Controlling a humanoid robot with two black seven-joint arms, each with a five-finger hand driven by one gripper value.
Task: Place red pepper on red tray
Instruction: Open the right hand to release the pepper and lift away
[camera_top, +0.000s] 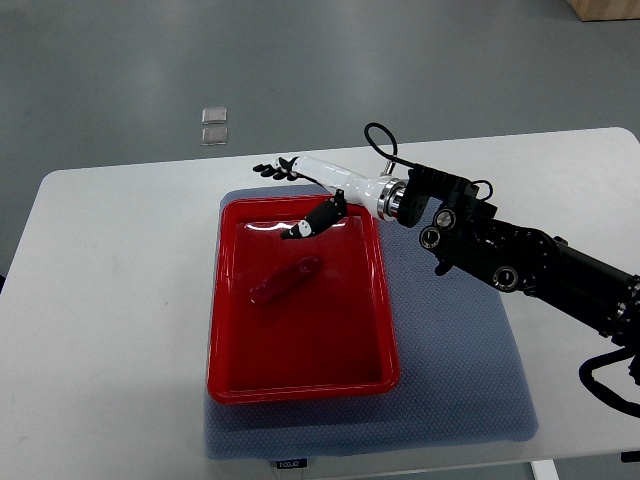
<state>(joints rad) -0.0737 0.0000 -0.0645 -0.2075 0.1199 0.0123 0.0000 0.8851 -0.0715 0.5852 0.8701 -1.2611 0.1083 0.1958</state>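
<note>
The red pepper (285, 281) lies inside the red tray (228, 330), on its floor left of centre and toward the far half, angled with one end pointing up toward the far right corner. The task's placement looks already achieved from how things lie.

The right hand (300, 185) hangs over the tray's far rim, its arm entering from the right edge across a grey mat (460, 360) that lies under the tray on the white counter (110, 300). The fingers are stretched out and spread, pointing left past the far edge of the tray, with the thumb angled down toward the tray floor; they hold nothing. The left arm does not show.

The main risk from here is the withdrawal. The thumb sits low over the tray near its far wall, so a retreat that drags sideways rather than lifting could catch the rim and shift or tip the tray. A sweep back over the tray could also brush the pepper, which appears apart from the hand but not far from it, and roll it. The cable looping near the wrist could snag on the forearm joints.

The pepper is long, slim and slightly tapered, a glossy deep red close to the tray's own colour, so it stands out mostly by its shadow and highlights. It seems smooth and likely to roll.
</note>
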